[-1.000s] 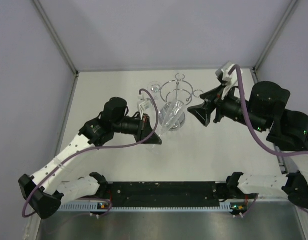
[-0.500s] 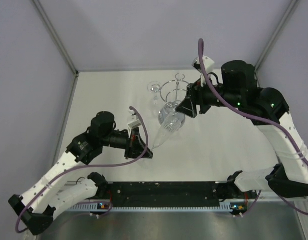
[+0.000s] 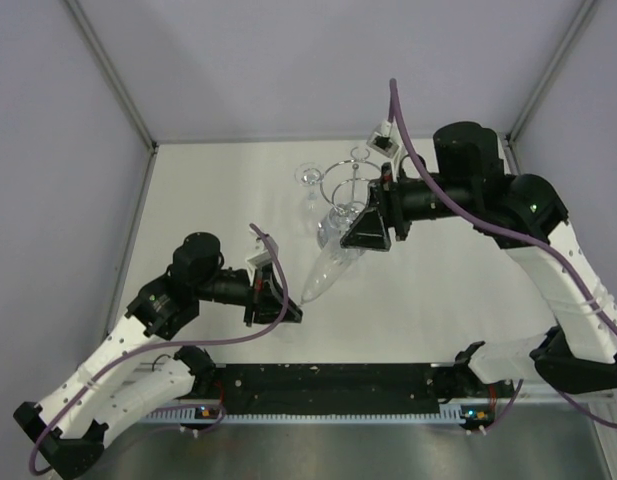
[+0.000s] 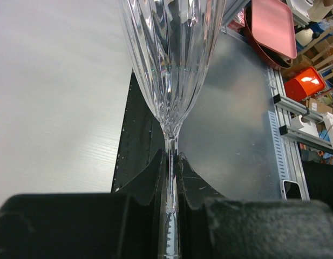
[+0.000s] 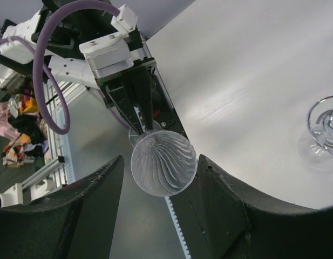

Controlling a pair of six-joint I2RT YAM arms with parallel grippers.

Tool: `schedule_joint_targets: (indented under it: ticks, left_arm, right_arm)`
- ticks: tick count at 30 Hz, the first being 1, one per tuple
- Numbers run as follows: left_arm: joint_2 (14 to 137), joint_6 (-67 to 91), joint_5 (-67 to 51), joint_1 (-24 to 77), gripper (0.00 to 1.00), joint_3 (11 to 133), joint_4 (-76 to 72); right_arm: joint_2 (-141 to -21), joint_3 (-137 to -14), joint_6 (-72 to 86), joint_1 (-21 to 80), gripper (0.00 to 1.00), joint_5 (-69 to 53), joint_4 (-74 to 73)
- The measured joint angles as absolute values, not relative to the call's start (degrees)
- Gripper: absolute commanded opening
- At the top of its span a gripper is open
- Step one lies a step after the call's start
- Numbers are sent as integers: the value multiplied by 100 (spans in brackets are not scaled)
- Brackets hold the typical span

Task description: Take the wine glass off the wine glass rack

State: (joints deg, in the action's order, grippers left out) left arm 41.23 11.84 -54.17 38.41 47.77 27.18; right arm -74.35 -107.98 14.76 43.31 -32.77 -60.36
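Note:
The wine glass is clear and ribbed. It hangs tilted above the table, with its bowl pointing up and right. My left gripper is shut on its thin stem, and the bowl rises just beyond the fingers. My right gripper is open with its jaws on either side of the bowl's mouth. There is a gap at the left finger, and the right finger is at the rim. The chrome wine glass rack stands behind, its base partly hidden by the right gripper.
Another clear glass sits at the rack's left side, and a round glass foot shows at the right wrist view's edge. A black strip and a metal plate run along the near edge. Grey walls enclose the table.
My left arm has drawn the glass back toward the near left, away from the rack. My right arm swung in over the rack, and its jaws narrowed slightly around the bowl.

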Motion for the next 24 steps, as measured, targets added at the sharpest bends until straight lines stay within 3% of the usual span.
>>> schedule_joint_targets:
  ticks: [7,13,24]
  left_arm:
    - [4154,1184,-5417,3841,0,4777,2689]
    - [4230,1184,-5413,3841,0,4742,2644]
    - [4226,1177,-5262,3841,0,4663,2587]
  right_arm:
    - [-7620,-10722,1527,4331,52,-3811,-5913]
    - [-7813,-10615,1555,4331,35,-4123,-5870]
    - [-7848,-10337,1575,4331,26,-4589,-5776]
